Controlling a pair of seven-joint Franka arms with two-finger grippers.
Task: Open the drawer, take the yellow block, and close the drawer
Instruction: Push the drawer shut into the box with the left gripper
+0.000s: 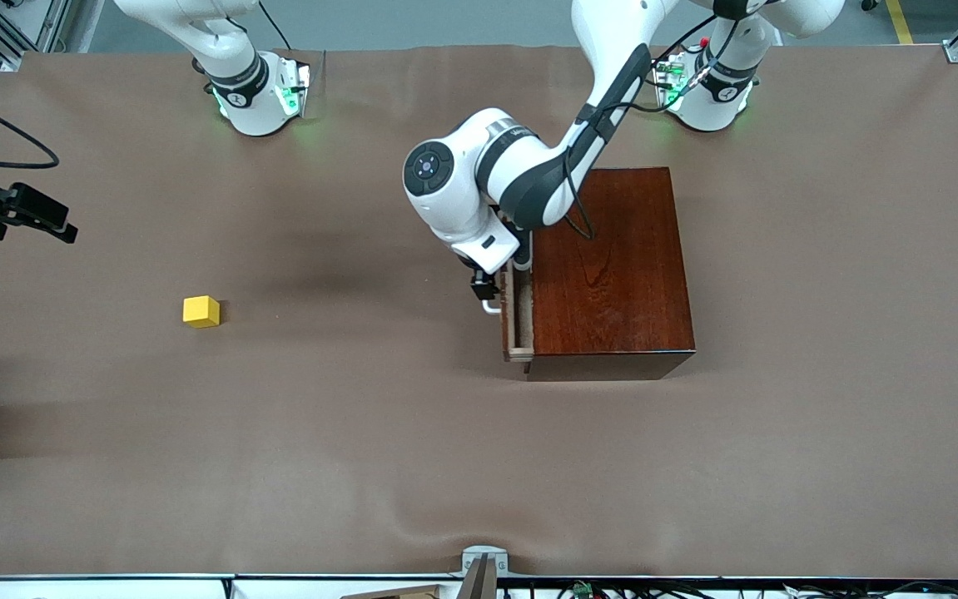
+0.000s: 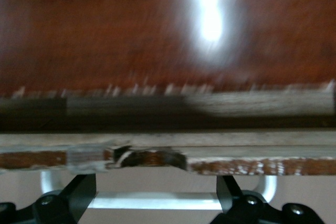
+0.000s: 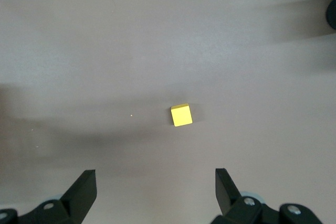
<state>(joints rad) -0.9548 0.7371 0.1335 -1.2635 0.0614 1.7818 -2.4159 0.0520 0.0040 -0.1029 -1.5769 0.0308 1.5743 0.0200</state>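
Reaching down from the upper right of the front view, the left arm sets its left hand (image 1: 488, 293) at the white bar handle (image 1: 491, 306) of the drawer (image 1: 517, 312), near the frame's centre; in the left wrist view the fingers (image 2: 79, 195) stand apart along the bar of the handle (image 2: 157, 200), between its two ends, not clamped on it; the drawer is pulled out a little from the dark reddish-brown wooden box (image 1: 608, 266), showing a strip of light wood interior; the yellow block (image 1: 201, 311) sits on the brown counter (image 1: 362, 457) at the left of the frame, well apart from the box, toward the right arm's end; the right hand (image 3: 156, 195) hangs over the block (image 3: 181, 115), fingers (image 3: 84, 187) wide apart, holding nothing.
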